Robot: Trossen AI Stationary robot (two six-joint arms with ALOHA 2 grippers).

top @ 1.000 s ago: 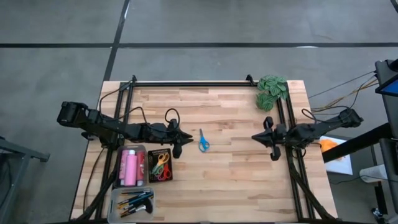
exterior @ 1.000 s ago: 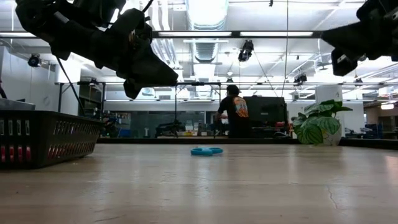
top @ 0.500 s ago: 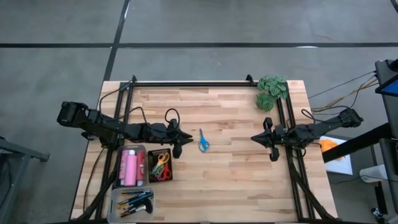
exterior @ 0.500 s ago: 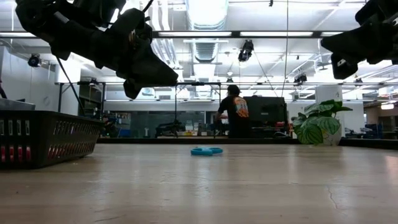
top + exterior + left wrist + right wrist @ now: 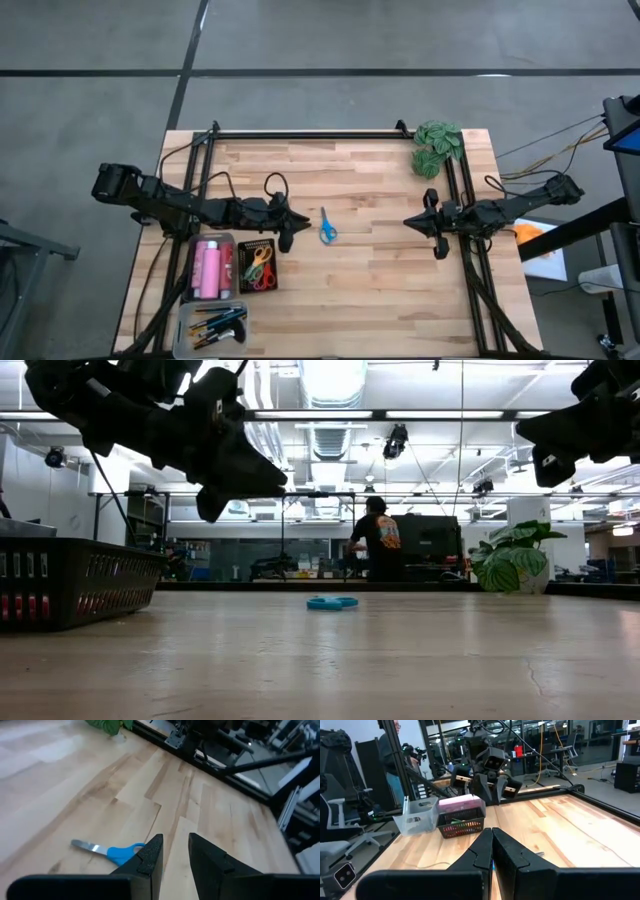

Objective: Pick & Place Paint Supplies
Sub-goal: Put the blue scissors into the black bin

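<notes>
The blue scissors (image 5: 327, 229) lie flat on the desk (image 5: 380, 280) just beside the left claw (image 5: 286, 241), on the side away from the black basket (image 5: 258, 268), and the right claw (image 5: 437, 246) is well apart from them, so the left arm is nearer. Their long line runs across the way the left arm reaches, with the handles closer to the basket's row than the blades. The high view shows how close they are, while the left wrist view shows the left claw's fingers (image 5: 150, 860) a little apart and holding nothing, and the right wrist view shows the right claw closed and empty.
</notes>
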